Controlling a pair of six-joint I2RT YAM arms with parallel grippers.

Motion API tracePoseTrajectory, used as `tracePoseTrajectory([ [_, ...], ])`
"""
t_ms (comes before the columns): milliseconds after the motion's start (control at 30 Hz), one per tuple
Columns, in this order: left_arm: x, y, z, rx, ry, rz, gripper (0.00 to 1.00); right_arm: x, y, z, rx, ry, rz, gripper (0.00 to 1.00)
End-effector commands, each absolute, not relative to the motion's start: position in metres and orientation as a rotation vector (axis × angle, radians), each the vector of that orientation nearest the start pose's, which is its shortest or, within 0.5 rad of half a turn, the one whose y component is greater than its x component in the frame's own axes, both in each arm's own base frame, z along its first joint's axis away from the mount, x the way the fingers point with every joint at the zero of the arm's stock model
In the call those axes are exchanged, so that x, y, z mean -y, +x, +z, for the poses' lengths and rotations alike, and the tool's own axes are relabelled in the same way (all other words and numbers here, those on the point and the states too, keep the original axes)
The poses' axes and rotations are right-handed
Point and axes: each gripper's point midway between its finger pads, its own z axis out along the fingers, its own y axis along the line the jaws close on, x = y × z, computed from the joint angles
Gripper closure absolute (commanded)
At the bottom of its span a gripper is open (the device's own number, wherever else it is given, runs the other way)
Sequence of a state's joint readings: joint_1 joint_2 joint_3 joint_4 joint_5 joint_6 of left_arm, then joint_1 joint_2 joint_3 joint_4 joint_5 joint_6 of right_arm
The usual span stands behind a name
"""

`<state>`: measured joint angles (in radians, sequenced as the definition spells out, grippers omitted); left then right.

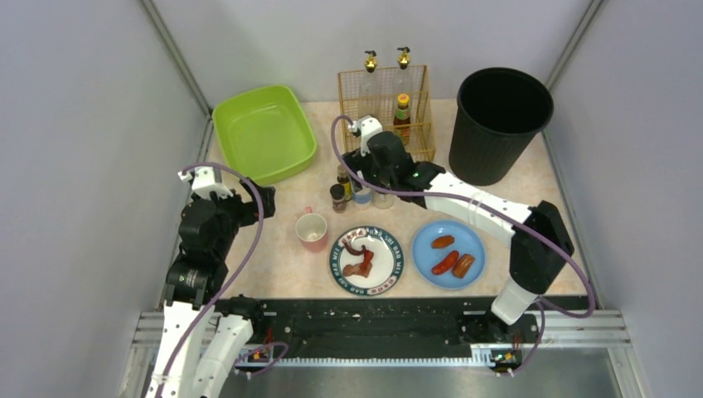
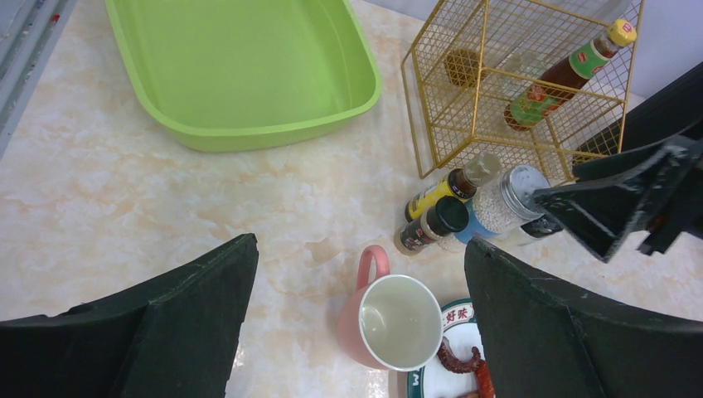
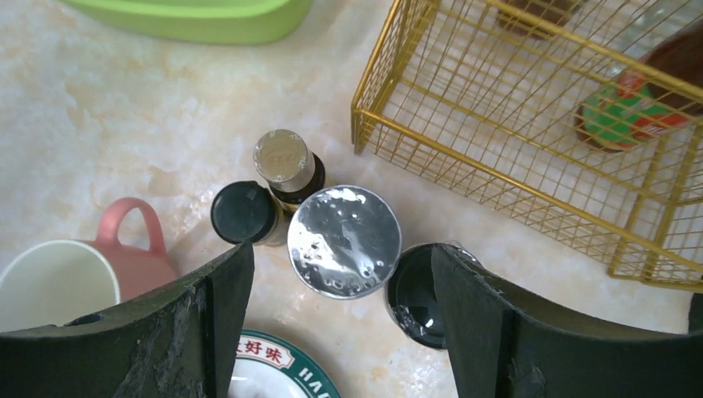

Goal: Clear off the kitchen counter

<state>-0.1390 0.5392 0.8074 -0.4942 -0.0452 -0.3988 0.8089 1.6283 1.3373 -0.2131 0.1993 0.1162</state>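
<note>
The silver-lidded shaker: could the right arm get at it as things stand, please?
Probably yes: the right gripper hangs open directly over the silver-lidded shaker, though the black-capped bottle and a dark jar crowd its sides.

Note: your left arm (image 1: 203, 236) and right arm (image 1: 474, 206) wear white and black shells. A purple cable (image 1: 270, 201) loops along each. Green light (image 1: 412, 175) on the right one. Fingers (image 2: 174, 323): matte black wedges, edges scuffed.

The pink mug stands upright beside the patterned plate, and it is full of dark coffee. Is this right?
Not quite. The pink mug does stand upright beside the patterned plate, but it is empty, not full of dark coffee. The left wrist view looks into it and shows only its pale inside.
</note>
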Motion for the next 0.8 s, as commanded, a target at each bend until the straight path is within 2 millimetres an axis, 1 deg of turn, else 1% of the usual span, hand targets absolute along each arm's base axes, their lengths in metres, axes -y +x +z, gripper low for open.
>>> tracePoseTrajectory([
  [0,0.045,0.247,0.286,-1.765,-0.264,-0.362,0.01,-0.346,0.363,0.211,-2.005,-0.611,0.383,0.23],
  [333,0.045,0.246,0.286,-1.765,-0.262,-0.357,0.01,-0.350,0.375,0.197,-2.017,-0.635,0.321,0.22],
  [767,0.044,0.247,0.287,-1.764,-0.261,-0.353,0.01,-0.351,0.375,0.180,-2.052,-0.674,0.306,0.27],
])
